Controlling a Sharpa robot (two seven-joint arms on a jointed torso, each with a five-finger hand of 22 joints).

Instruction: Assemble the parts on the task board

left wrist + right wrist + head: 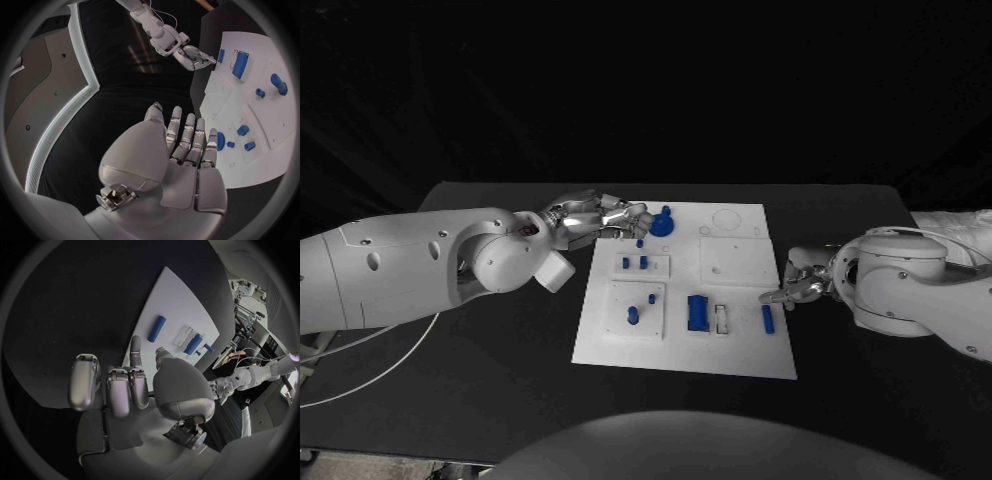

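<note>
Nearest the robot, the flat white task board lies in the middle of the black bench. On the near part of the board sit several loose pieces. There is a small blue oval part on a raised white square. Beside it stands a chunky blue block, just next to a little white frame. A long blue bar lies flat close to the board's right edge.

The right hand hovers at that right edge, just beside the long blue bar. Its fingers are loosely bent and it holds nothing.

A bit farther back, two small blue pegs stand in a white plate. Farther still, a round blue knob stands near the far left corner of the board.

The left hand hovers at that far left corner, close to the round blue knob. In the left wrist view its fingers are straight and apart, gripping nothing.

I think the job is only partly done. A few parts look set in place at the back, but the bar, the block and the oval piece look loose and probably still need fitting.
</note>
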